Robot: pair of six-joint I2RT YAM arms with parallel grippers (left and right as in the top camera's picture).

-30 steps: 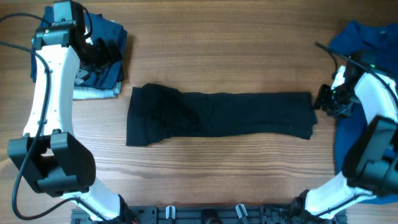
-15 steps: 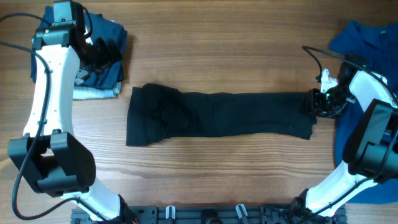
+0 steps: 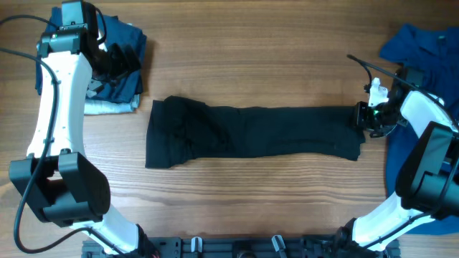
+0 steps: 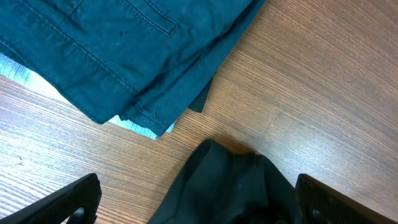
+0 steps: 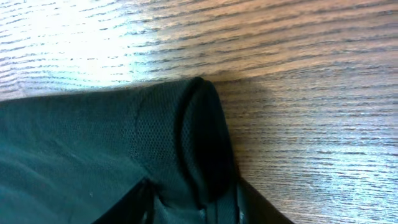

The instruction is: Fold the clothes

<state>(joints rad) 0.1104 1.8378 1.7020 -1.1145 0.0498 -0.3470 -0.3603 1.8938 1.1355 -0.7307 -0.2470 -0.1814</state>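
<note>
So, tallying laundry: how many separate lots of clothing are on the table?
3: black shirt mid-table, navy stack far left, blue shirt far right; the stack may hide more.

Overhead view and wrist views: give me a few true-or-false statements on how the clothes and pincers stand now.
1. The black shirt lies folded into a long strip. True.
2. The left pincer is shut. False: its jaws stand wide open.
3. The right pincer is at the black shirt's right end. True.
4. The blue shirt lies beside the left arm. False: it lies by the right arm.
</note>
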